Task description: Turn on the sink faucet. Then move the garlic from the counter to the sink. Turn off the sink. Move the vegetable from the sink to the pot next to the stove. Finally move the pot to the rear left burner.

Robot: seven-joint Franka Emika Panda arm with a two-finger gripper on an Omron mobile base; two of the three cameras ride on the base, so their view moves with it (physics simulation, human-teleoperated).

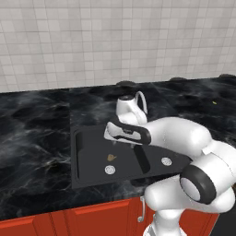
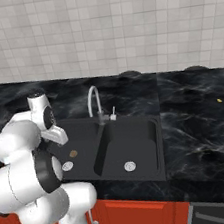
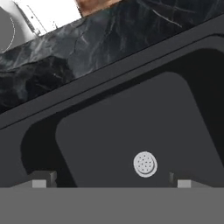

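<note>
The garlic point(image 1: 111, 157) lies in the left bowl of the sink point(image 1: 83, 173), beside its drain point(image 1: 109, 170). The gripper point(image 3: 111, 181) hovers above, fingers spread wide, empty. The faucet point(image 2: 94, 104) rises behind the divider.

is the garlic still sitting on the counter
No, the garlic lies on the floor of the sink's left bowl, beside a drain.

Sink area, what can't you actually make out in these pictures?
- Faucet: left base view, base and lever hidden by the arm.
- Garlic: in the left bowl of the sink, too small for detail.
- Water: cannot tell if running.
- Yellow speck on the counter: too small to identify.
</note>
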